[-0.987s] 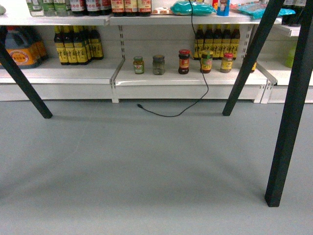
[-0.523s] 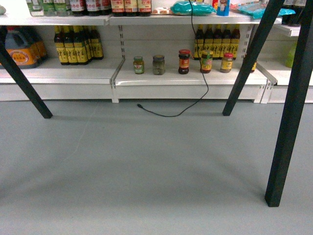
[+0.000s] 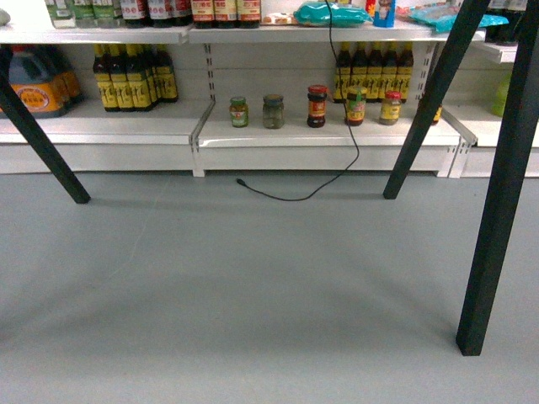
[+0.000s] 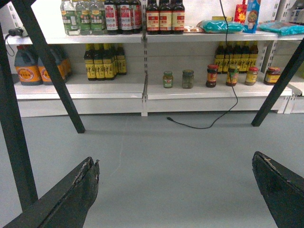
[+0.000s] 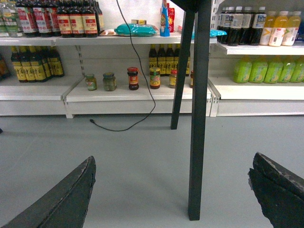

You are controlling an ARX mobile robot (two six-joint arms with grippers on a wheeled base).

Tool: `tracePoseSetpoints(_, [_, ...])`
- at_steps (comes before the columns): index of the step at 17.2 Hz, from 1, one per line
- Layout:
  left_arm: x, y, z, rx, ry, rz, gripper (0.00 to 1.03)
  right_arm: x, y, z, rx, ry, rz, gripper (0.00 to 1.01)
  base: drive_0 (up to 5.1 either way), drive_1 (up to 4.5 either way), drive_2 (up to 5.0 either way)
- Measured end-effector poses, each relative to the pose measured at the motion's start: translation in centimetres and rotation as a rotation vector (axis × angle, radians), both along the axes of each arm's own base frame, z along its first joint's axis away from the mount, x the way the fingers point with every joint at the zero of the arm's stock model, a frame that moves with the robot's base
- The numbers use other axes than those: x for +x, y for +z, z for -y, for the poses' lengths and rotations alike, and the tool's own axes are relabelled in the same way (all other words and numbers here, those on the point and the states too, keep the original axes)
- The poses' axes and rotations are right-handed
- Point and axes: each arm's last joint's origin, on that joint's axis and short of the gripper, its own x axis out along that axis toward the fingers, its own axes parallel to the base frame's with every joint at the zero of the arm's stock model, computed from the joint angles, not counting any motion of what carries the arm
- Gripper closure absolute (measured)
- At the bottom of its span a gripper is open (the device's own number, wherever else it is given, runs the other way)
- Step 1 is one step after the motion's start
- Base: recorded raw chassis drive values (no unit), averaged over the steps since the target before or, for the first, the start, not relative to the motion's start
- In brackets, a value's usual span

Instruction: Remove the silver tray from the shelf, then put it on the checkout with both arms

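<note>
Although both wrist cameras face the shelf (image 3: 320,135), no silver tray shows in any view, nor any checkout, so which way it lies from either gripper, how its long axis runs and which arm is nearer cannot be told. Ahead of the left gripper (image 4: 175,190), its jaws spread wide and holding nothing, stand jars (image 4: 188,79) and bottles (image 4: 104,59). The right gripper (image 5: 173,190) is likewise spread and bare, with a black table leg (image 5: 198,109) just ahead between its jaws.
</note>
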Motion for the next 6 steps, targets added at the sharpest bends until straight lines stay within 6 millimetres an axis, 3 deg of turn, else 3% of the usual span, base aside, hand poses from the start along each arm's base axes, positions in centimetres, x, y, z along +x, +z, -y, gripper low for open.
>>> tracePoseSetpoints(6, [0.00,0.00,0.00,0.000,0.000,0.000,0.05,0.00,0.00,0.00,0.000,0.000,0.000,0.03,0.0,0.00,0.0])
